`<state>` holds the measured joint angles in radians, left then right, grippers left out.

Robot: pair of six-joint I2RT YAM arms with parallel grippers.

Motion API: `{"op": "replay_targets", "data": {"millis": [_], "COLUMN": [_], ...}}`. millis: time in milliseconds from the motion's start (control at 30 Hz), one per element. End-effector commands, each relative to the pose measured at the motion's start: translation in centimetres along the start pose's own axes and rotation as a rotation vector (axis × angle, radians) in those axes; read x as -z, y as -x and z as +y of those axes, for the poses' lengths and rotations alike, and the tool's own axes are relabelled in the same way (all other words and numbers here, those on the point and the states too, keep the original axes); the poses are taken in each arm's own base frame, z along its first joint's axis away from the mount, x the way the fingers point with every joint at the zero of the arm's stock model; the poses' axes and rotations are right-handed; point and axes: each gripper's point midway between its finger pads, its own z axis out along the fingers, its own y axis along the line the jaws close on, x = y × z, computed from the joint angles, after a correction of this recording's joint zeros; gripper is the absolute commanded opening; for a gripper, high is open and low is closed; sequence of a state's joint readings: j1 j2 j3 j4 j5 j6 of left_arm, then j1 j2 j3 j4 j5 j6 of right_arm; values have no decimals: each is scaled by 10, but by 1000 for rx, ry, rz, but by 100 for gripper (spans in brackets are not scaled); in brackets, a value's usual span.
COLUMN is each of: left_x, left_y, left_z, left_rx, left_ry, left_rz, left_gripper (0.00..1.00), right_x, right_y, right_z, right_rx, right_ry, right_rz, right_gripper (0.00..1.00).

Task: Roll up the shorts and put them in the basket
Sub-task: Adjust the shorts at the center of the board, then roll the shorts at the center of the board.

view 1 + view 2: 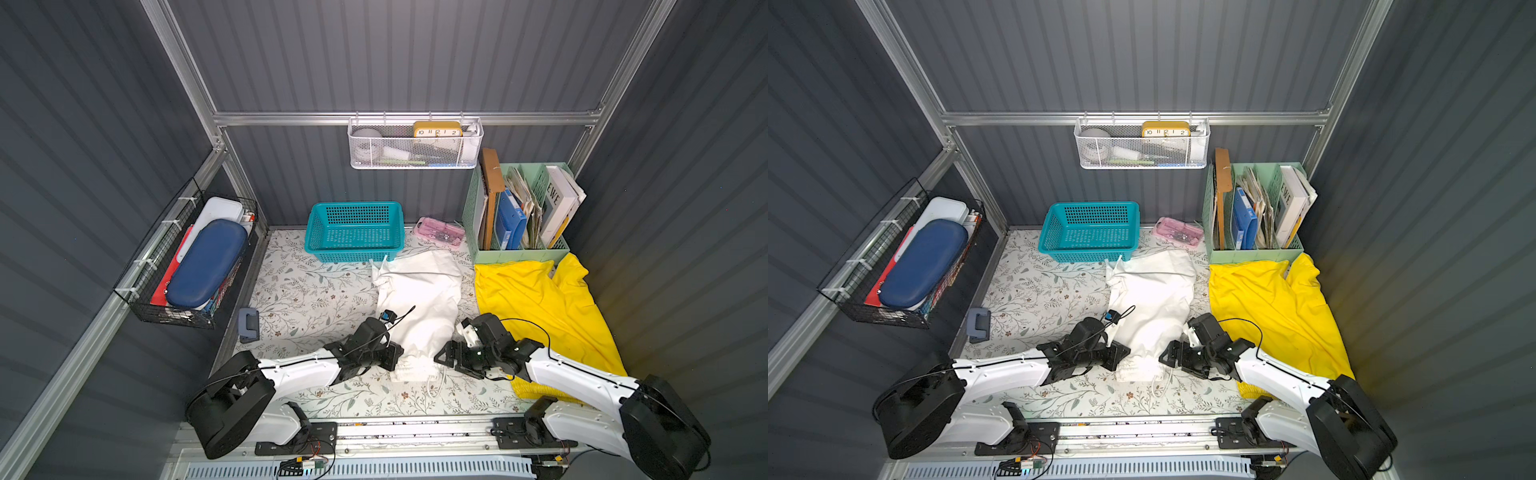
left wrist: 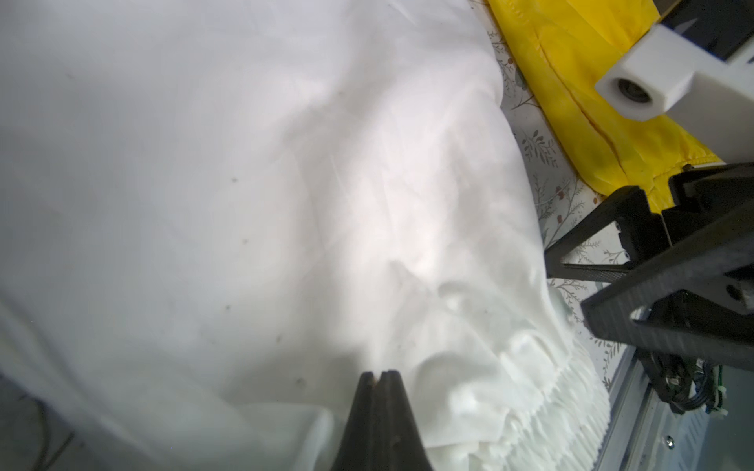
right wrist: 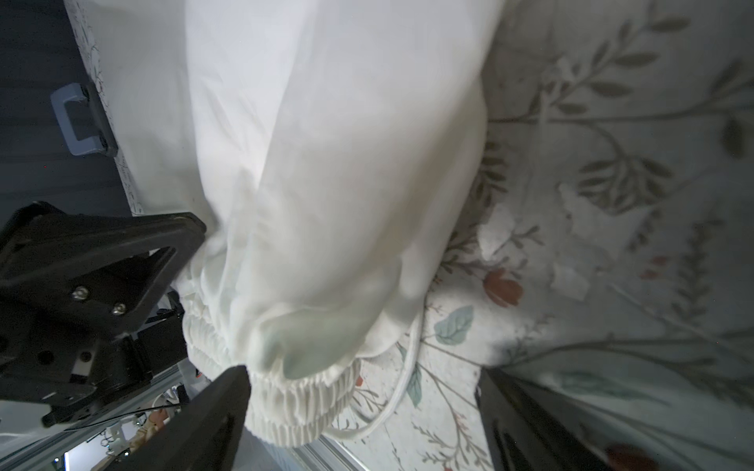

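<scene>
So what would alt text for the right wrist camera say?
White shorts lie on a floral table cover, gathered waistband and drawstring nearest the camera. The right gripper is open, its fingers either side of the waistband; the left gripper touches the cloth from the side.

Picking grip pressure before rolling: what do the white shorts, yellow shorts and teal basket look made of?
White shorts: thin matte woven cloth, probably cotton; soft creases, puckered elastic waistband.
Yellow shorts: smooth light fabric, faint sheen, possibly synthetic; broad folds, stitched seam.
Teal basket: rigid moulded plastic, slightly glossy; perforated grid walls.
</scene>
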<state>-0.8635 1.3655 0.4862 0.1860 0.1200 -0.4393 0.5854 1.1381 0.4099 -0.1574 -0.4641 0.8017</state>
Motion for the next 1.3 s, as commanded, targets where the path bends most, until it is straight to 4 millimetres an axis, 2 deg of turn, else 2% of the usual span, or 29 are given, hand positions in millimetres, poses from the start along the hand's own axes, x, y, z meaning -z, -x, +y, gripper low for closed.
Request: {"op": "replay_targets", "data": {"millis": [0,367,533,700,800,933,1100,1200,1267], "left_x": [-3,-10,-12,-13,-13,-8,0,5,10], "left_y": [-22,-53,-63,-66,-64,-54,-39,-25,-13], "left_z": [15,37,42,43,42,38,32,27,22], "left_rx": [64,131,146,153,141,115,76,47,12], "left_ry": [51,129,141,140,137,125,111,105,101], "left_rz": [54,144,165,171,166,127,72,27,-8], "left_gripper": [0,0,0,0,0,0,0,0,1], "right_x": [-7,-46,-55,-56,-55,-48,-41,-41,-41], "right_y": [-4,-28,-40,-38,-31,-16,-2,2,5], "right_z": [10,6,7,2,8,21,33,41,47], "right_rx": [-26,-102,-129,-146,-130,-89,-66,-60,-55], "right_ry": [59,56,56,41,52,62,82,101,113], "right_rz": [19,128,143,109,81,22,-25,-29,-28], "right_gripper": [93,92,90,83,72,52,38,24,11]}}
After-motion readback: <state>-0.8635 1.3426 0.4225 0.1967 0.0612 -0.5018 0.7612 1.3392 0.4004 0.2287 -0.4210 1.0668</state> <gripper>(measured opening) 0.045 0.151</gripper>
